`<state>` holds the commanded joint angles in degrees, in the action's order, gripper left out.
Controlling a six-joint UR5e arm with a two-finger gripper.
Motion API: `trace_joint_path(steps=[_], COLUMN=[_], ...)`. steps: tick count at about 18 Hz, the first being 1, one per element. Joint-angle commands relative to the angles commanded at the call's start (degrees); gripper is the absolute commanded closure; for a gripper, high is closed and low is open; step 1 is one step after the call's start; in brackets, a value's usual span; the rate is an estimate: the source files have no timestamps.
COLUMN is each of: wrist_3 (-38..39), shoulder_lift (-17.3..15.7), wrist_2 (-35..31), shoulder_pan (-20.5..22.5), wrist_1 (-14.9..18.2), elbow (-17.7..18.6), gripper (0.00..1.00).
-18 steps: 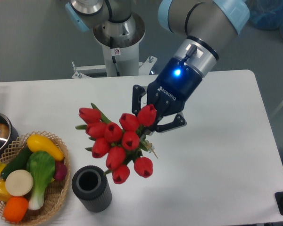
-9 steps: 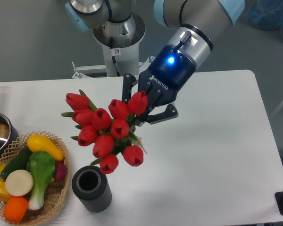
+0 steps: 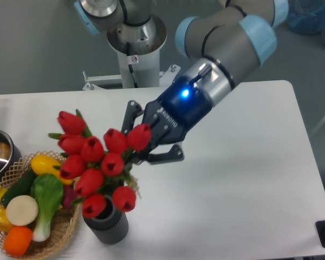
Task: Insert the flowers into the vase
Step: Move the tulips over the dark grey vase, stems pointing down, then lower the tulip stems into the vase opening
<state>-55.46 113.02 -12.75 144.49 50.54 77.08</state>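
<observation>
Camera view: the gripper (image 3: 143,142) pinches the flowers (image 3: 97,162) by their stems, jaws closed on them, buds hanging over the vase (image 3: 105,223) at near left, presumably lining stems up with its hole.

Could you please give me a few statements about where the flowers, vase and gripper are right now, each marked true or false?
1. The gripper holds the flowers above the table. True.
2. The flowers lie flat on the table beside the vase. False: they are lifted, and the lowest buds overlap the mouth of the vase in the camera view.
3. The vase stands upright near the front edge of the table. True.
4. The vase sits inside the basket. False: it stands on the table, just to the right of the basket.
5. The basket is empty. False: it holds vegetables.
</observation>
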Motion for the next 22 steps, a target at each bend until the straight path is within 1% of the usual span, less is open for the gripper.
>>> trace_joint_path(steps=[3, 8, 22], wrist_3=[-0.09, -0.09, -0.7], shoulder_lift=[1.58, 2.37, 4.39], wrist_2=[0.36, 0.36, 0.27], shoulder_pan=[-1.49, -2.9, -3.43], wrist_1=[-0.62, -0.7, -0.88], elbow=[-0.97, -0.79, 0.62], gripper=[0.9, 0.9, 0.88])
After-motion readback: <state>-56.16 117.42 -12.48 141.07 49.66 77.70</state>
